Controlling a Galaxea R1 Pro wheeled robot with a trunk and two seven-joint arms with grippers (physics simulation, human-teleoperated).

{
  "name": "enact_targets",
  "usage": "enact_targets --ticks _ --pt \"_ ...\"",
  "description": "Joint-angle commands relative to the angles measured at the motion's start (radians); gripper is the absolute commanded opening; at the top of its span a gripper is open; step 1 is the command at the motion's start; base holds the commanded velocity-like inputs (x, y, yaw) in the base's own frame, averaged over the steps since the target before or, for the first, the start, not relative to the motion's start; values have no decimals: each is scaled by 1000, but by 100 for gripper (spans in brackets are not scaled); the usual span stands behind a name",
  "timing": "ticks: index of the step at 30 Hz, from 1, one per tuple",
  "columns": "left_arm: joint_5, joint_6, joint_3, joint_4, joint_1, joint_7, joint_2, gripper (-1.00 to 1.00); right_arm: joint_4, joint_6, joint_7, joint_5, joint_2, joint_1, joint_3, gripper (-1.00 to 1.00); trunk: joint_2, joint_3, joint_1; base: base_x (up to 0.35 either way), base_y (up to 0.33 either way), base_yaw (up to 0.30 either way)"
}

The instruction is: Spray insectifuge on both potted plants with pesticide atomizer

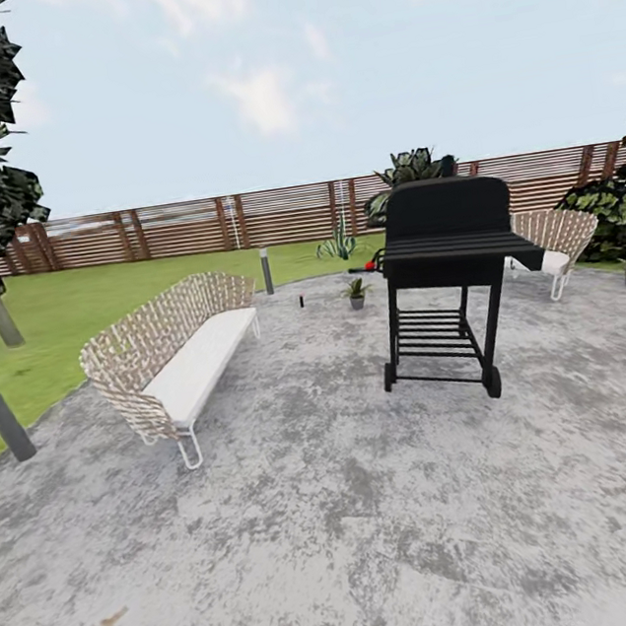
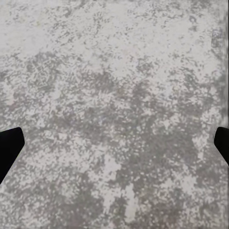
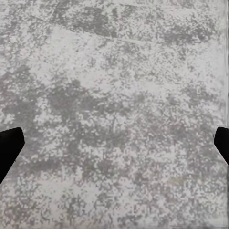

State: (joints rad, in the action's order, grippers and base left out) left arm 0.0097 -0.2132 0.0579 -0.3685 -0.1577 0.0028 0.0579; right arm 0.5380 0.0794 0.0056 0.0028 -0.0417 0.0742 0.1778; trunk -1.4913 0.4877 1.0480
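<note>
grey patio (image 1: 340, 508), then small pot (image 1: 357, 302) holding green plant (image 1: 355, 287).

A black grill (image 1: 452, 274) stands on the stone patio (image 1: 340, 508), with possibly the atomizer (image 1: 302, 302) beyond.

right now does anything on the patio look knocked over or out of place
Nothing stands out. The bench, the grill and the small potted plant all stand upright on the stone patio, with nothing spilled.
</note>
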Motion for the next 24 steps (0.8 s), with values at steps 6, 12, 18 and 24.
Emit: enact_targets --ticks 6,12,18,24 --pt "1 -3 2 0 0 0 0 100 -1 3 1 0 0 1 2 100 -43 20 23 0 0 -300" --pt "1 -3 1 0 0 0 -1 100 0 3 2 0 0 1 2 100 -85 40 46 0 0 -292" --pt "1 -3 0 0 0 0 -1 100 0 3 2 0 0 1 2 100 -127 65 69 0 0 -243" --pt "1 -3 0 0 0 0 -1 100 0 3 2 0 0 1 2 100 -169 92 92 0 0 -202"
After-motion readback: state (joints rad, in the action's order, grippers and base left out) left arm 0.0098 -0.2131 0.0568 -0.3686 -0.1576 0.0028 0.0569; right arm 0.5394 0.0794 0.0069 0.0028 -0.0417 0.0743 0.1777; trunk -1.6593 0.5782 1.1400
